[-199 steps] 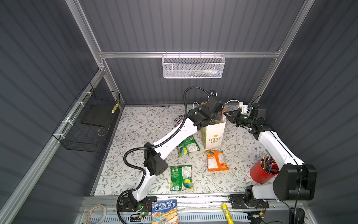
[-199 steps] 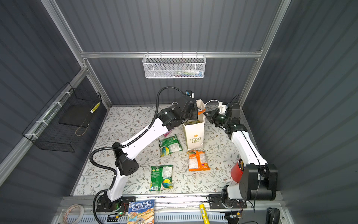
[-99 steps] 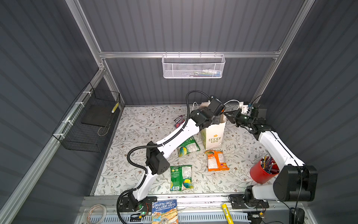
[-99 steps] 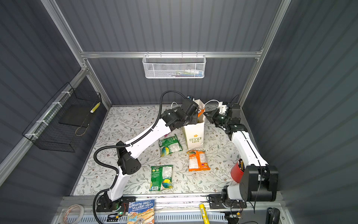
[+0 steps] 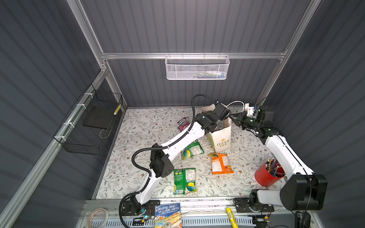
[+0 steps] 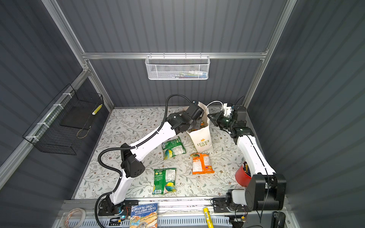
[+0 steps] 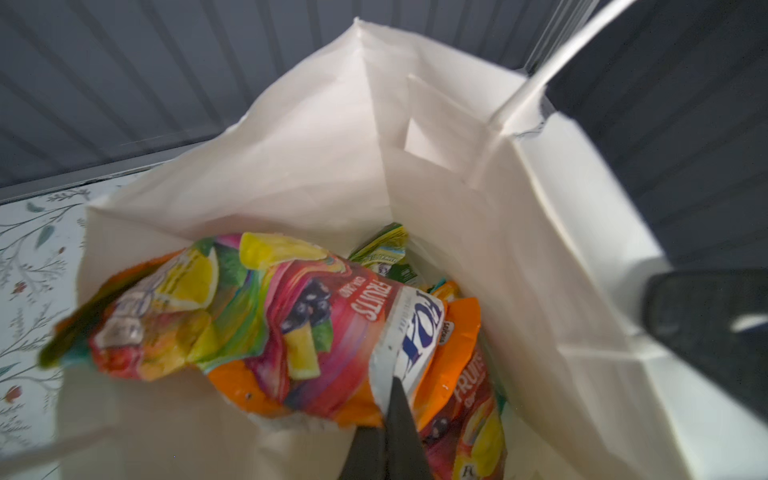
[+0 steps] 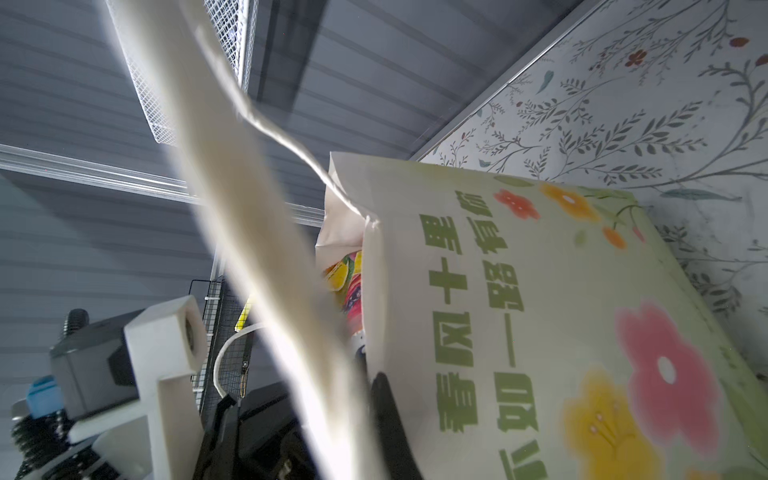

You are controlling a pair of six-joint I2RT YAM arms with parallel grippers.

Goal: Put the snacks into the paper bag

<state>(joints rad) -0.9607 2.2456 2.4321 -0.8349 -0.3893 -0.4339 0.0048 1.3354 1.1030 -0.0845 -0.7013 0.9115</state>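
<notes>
Left arm has pushed further into the mouth of the paper bag [image 5: 221, 138], snack in tow.
Both top views: the bag stands right of centre on the bench [image 5: 138, 128], the right pincer [image 5: 235, 118] at its upper right rim; an upper green packet [image 5: 192, 151], a lower green packet [image 5: 184, 180], an orange packet [image 5: 220, 162] and a magenta packet [image 5: 183, 124] lie outside. Left wrist view: the left pincer [image 7: 392, 399] is clamped on a multicoloured FOX'S packet [image 7: 249, 311] inside the bag. Right wrist view: the right pincer is clenched on the bag's rim at its flowered side.
</notes>
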